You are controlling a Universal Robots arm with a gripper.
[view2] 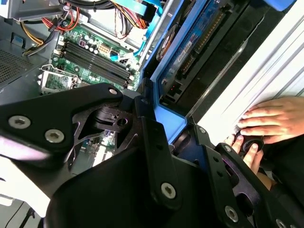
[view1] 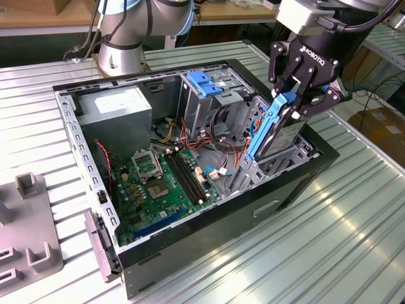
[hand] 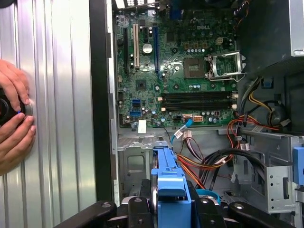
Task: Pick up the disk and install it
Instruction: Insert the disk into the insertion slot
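Blue-railed disk [view1: 285, 134]: right of centre in the exterior view, tilted over the cage [view1: 250, 174] at the right end of the open case [view1: 209, 244].
Grip: my gripper [view1: 296, 101] is clenched on the disk's upper end, pads on the blue rail [view1: 266, 130].
Long axis: steep, running from the held end at upper right down to lower left in the exterior view.
Pointing: free end aims down at the cage; whether it has entered, I cannot tell.
Risk, tilt: I judge the rails could miss the cage's guides and jam, since the disk is not square to the opening.
Risk, cables [view1: 224, 136]: red and orange leads lie just beside the cage and could snag or get pinched.
Risk, hold: gripped at one end only, the disk could pivot if its low end catches.
Hand [view2: 273, 118]: a person's, resting on the table [view1: 329, 253] near the case.
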